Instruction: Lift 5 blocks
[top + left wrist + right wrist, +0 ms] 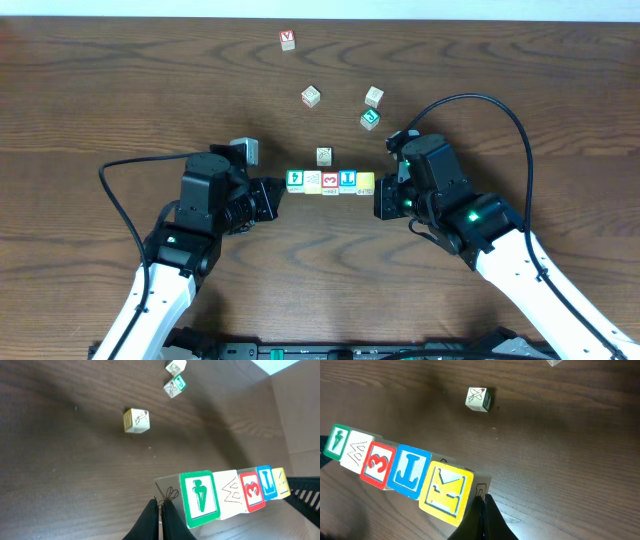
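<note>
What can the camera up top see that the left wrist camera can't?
Only the top camera shows the left arm, the right arm and the cube with a red V. Only the left wrist camera shows the drawing on the green block big and clear. Both show the row of five blocks, the shut left gripper at its end, and a loose cube behind it.

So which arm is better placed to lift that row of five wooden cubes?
Neither alone, probably: the left gripper presses the green-faced cube, the right gripper the yellow-faced cube, so both should rise together.
</note>
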Controlling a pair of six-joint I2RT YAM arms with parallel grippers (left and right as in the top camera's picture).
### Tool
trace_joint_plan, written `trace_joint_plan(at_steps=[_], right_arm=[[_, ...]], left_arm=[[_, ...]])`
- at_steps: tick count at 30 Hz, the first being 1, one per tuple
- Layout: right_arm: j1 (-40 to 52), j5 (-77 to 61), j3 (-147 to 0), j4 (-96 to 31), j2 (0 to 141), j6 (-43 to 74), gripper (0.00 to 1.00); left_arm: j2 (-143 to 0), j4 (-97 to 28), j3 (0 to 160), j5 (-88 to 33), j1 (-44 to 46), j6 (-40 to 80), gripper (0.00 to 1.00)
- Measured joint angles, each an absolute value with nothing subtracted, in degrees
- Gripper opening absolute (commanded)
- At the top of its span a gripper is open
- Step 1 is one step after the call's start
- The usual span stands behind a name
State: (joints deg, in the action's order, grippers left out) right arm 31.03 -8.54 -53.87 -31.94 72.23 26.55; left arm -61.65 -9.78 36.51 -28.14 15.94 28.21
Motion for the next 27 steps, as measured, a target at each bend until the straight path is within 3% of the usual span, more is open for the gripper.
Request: trace_joint_plan(at_steps=[27], right_arm=[[31.0,-9.8,-54.6,-34.7,71.9,26.5,0.01]], left_arm=[[-61.6,-11.8,36.5,-28.6,15.9,26.5,0.07]])
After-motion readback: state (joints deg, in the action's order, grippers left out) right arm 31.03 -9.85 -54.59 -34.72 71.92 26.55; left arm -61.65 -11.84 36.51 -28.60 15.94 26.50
